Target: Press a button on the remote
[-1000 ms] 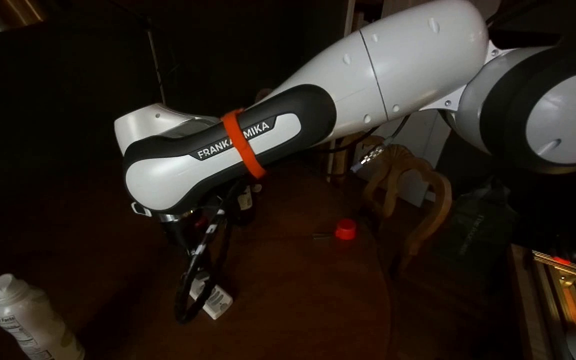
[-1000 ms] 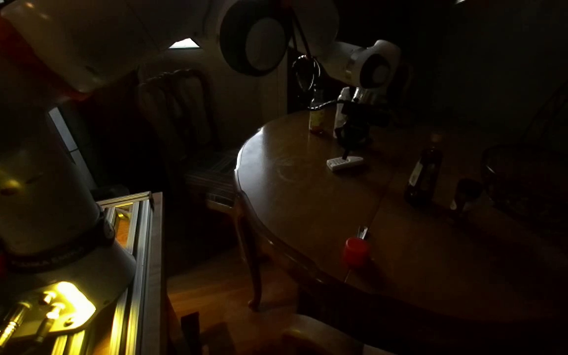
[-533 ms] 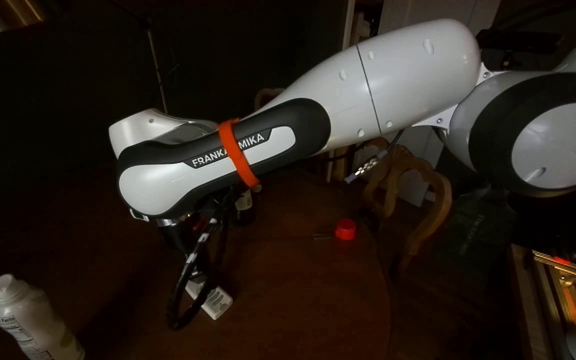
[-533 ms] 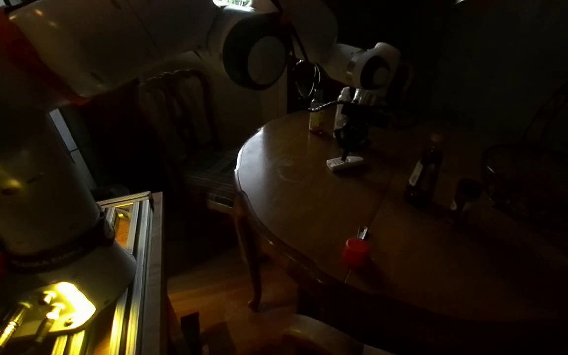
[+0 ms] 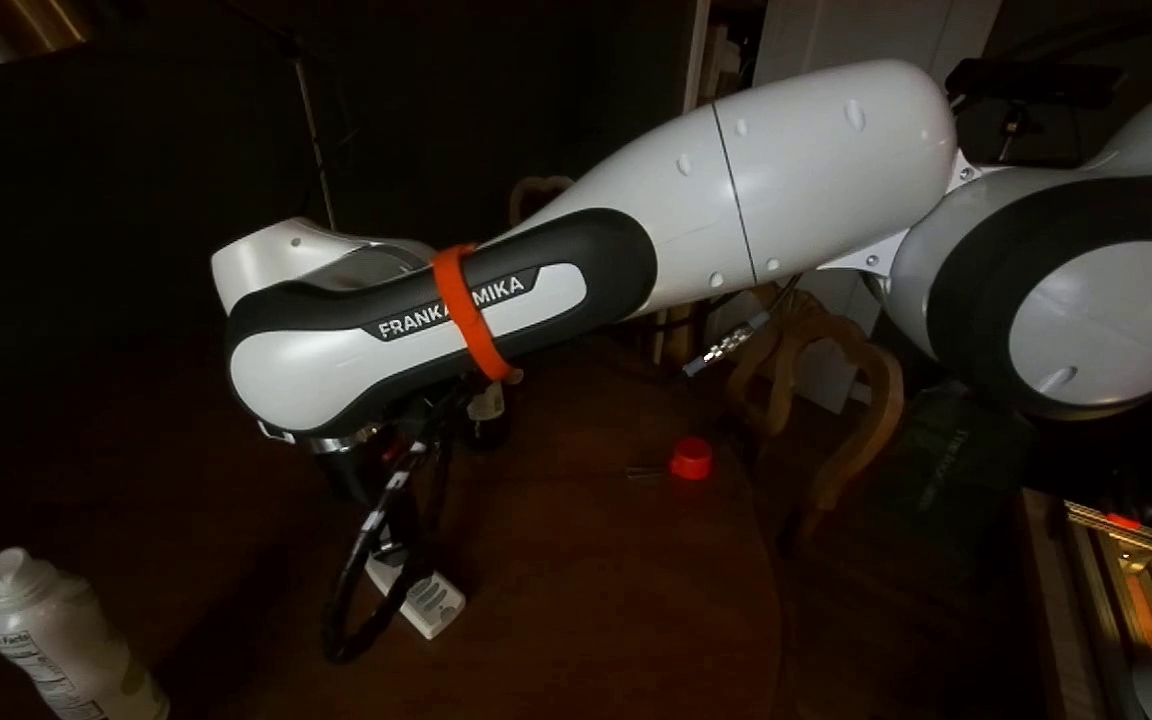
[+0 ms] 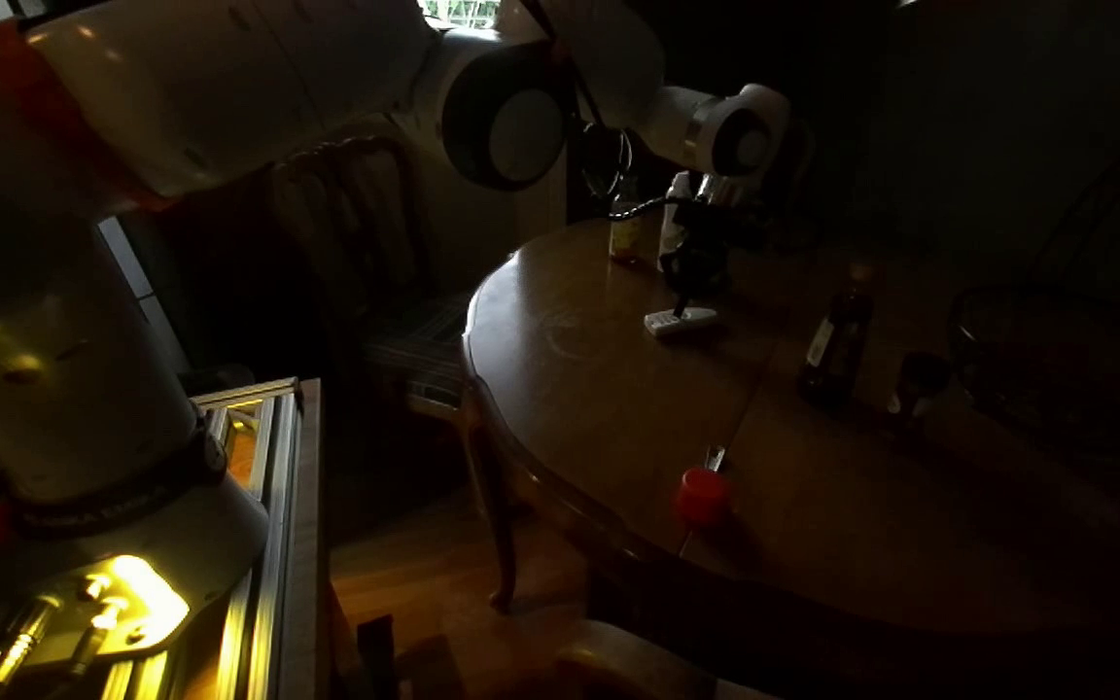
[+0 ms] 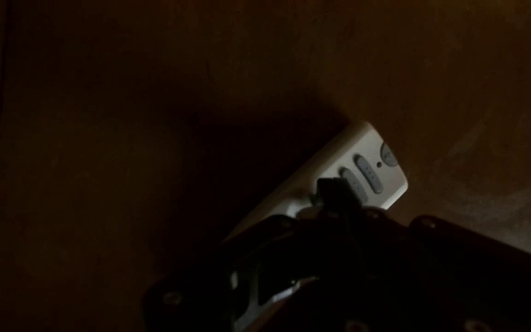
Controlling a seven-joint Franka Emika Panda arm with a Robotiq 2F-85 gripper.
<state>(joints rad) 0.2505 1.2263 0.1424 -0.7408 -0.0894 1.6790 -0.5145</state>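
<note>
A white remote [image 5: 436, 606] with grey oval buttons lies face up on the dark wooden table [image 5: 616, 600]. It also shows in an exterior view [image 6: 669, 324] and in the wrist view [image 7: 382, 177]. My black gripper [image 7: 337, 185] is shut, its fingertips together and pointing down over the remote's middle, beside an oval button. In both exterior views the fingertips [image 5: 389, 548] [image 6: 682, 310] are at the remote's top face. I cannot tell whether they touch it. The gripper hides the remote's lower part in the wrist view, and a black cable crosses it in an exterior view.
A white spray can [image 5: 76, 640] stands on the table. A red cap [image 6: 703, 498] sits by the table's edge with a small clear piece. A dark bottle [image 6: 834, 340] and a dark cup [image 6: 920, 379] stand nearby. A yellow-labelled bottle [image 6: 624, 233] stands behind the gripper.
The arm's forearm and elbow have come lower. The gripper has shifted slightly along the remote, toward the left in an exterior view. The remote lies where it was.
</note>
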